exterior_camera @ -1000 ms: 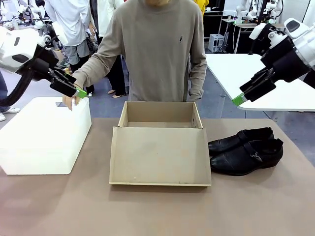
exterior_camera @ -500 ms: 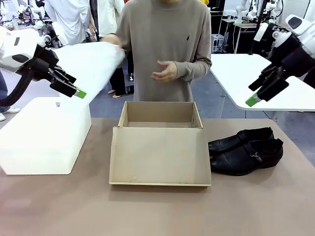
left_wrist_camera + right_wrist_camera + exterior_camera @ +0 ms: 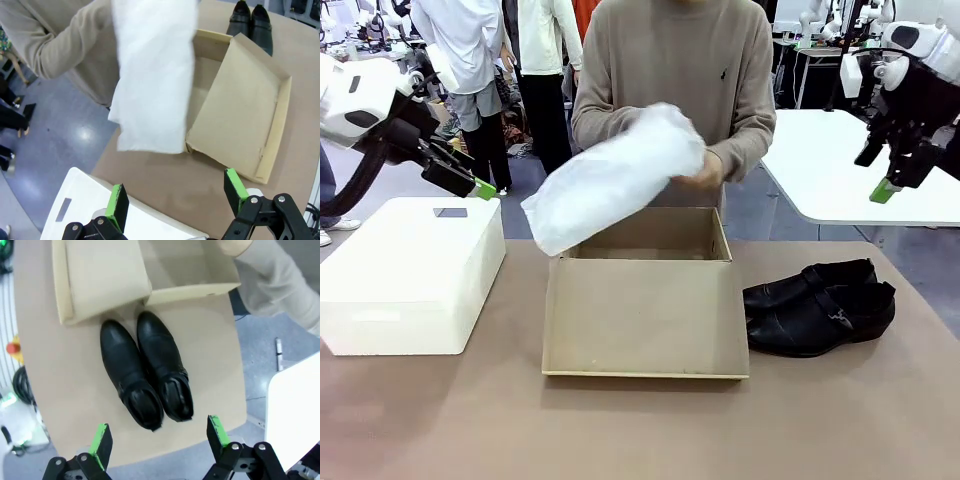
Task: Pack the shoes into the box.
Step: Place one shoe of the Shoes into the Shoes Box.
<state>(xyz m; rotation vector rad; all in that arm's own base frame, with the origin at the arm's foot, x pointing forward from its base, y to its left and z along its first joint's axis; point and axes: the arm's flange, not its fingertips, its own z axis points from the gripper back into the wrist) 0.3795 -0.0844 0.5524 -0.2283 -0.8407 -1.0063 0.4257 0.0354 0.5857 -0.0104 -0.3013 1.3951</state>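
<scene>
The two glossy black shoes (image 3: 818, 306) lie side by side on the table, right of the box, toes pointing left. The tan cardboard box (image 3: 645, 222) stands open at mid-table, its lid flap (image 3: 645, 318) lying flat toward me. A person holds a bundle of white tissue paper (image 3: 615, 178) in both hands over the box's left back corner. My left gripper (image 3: 470, 180) hangs open above the white box. My right gripper (image 3: 885, 185) hangs open high above the table's right end. The right wrist view looks down on the shoes (image 3: 145, 371) beyond the open gripper (image 3: 159, 432). The left wrist view shows the tissue paper (image 3: 155, 75) over the box (image 3: 240, 115), beyond the open gripper (image 3: 177, 195).
A white rectangular box (image 3: 410, 275) with its lid on sits at the table's left end. A white table (image 3: 840, 160) stands behind on the right. Bare brown tabletop (image 3: 640, 430) stretches along the near side.
The person lifted the white tissue paper from on top of the white box and carried it right, over the tan box. My right gripper swung right. The left gripper stayed put.
</scene>
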